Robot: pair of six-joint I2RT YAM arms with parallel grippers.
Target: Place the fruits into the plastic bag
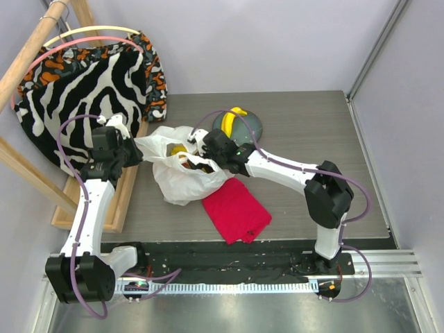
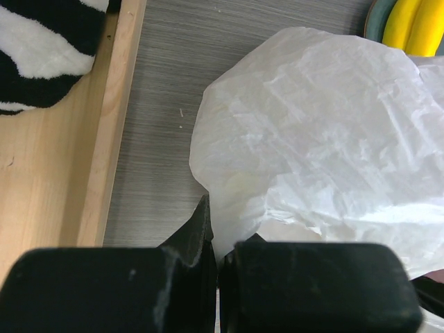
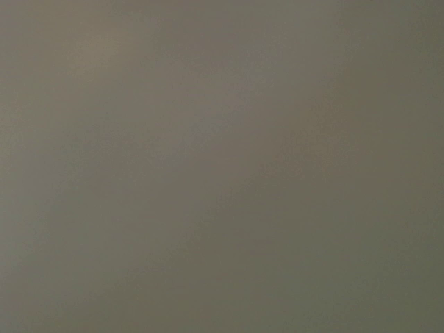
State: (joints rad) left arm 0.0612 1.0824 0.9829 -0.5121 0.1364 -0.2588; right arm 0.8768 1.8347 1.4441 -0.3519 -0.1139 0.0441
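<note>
The plastic bag lies crumpled left of center on the table. The yellow bananas rest on the dark round plate just beyond it, at upper center. The left end effector is pinched tight on the bag's left edge, with film caught between its fingers. The right end effector reaches into the bag's opening. Its own view is blank grey, so I cannot tell its spread or load. A red cloth lies just below and right of the bag, and zebra-striped fabric sits at upper left.
</note>
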